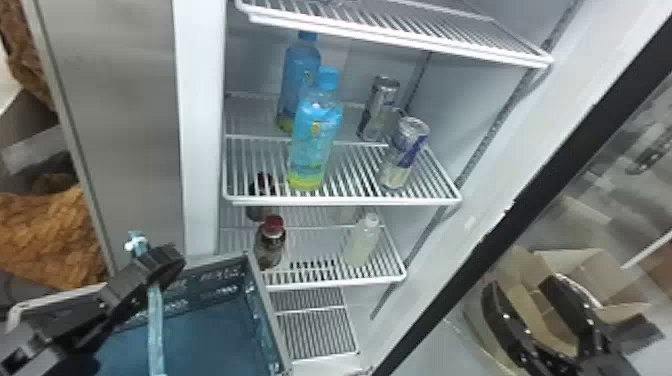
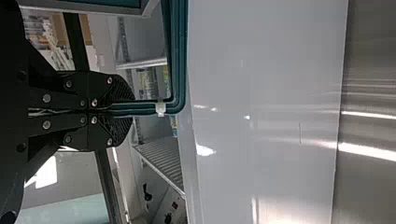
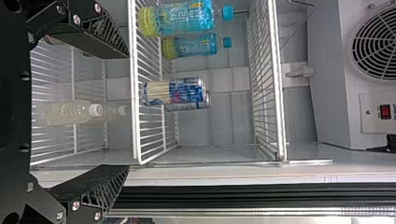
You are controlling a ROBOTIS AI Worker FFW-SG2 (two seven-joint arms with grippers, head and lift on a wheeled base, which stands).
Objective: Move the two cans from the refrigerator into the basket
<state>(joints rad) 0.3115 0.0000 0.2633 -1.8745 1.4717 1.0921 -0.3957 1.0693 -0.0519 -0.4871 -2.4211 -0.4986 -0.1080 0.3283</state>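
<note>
- i judge the job is at its start: none of the two cans is in the basket (image 1: pixel 210 285), so both transfers are left.
- the front can (image 1: pixel 405 155) stands upright near the front edge of the shelf (image 1: pixel 345 201) in the fridge (image 1: pixel 200 125), on its right-hand side.
- the rear can (image 1: pixel 380 107) stands upright behind it on that same shelf.
- two blue bottles (image 1: pixel 315 140) (image 1: pixel 300 75) share the shelf, to the left of the cans; they aren't mine to move.
- one part is ready: my left gripper (image 2: pixel 130 109) has its fingers closed together around the handle (image 2: pixel 180 56), and the basket hangs low at the left of the fridge opening.
- my right gripper (image 3: pixel 127 111) has its fingers spread wide with nothing between them, facing the shelves.
- next i'd want the right gripper up at the front can, since it looks the easier to reach, then over to the basket and back for the rear can.
- i'd take care at the second pick, as it lies deeper in and the bottles stand to one side.
</note>
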